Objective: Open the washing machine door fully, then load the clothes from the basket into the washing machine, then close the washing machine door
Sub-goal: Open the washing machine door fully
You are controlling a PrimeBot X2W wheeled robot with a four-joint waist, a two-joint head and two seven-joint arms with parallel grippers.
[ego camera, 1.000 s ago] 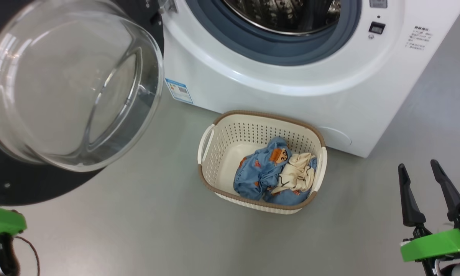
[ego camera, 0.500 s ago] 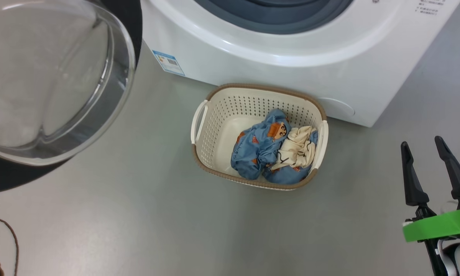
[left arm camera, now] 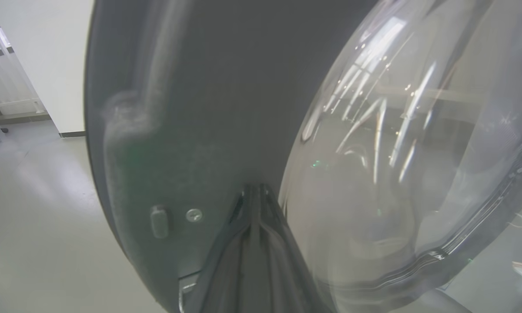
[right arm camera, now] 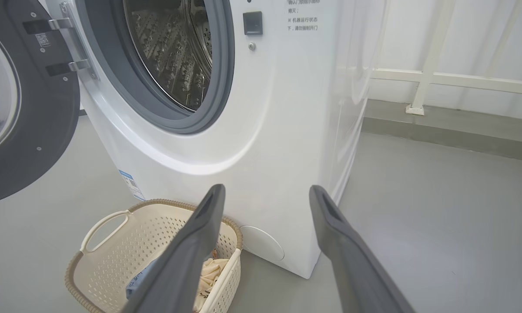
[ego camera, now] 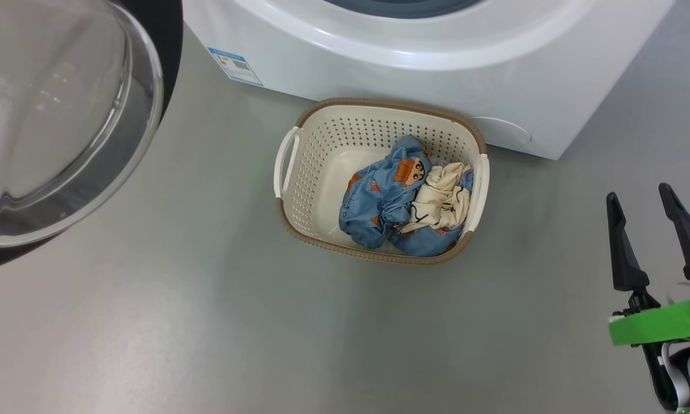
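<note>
Cream basket (ego camera: 379,104), clothes (ego camera: 399,201) inside: left of my spread, empty right claw (ego camera: 638,195); my head and right claw dipped; door (left arm camera: 191,108) open before my pressed-together left claw (left arm camera: 254,191); loading next.

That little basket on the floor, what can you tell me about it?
The basket is a small cream plastic tub, rectangular with rounded corners, its walls full of round holes, with a brown woven-look rim and a pale loop handle at each short end. It stands upright on the grey floor, close before the white washing machine; whether they touch is unclear. The clothes, blue and cream, lie bunched in its right half.
</note>
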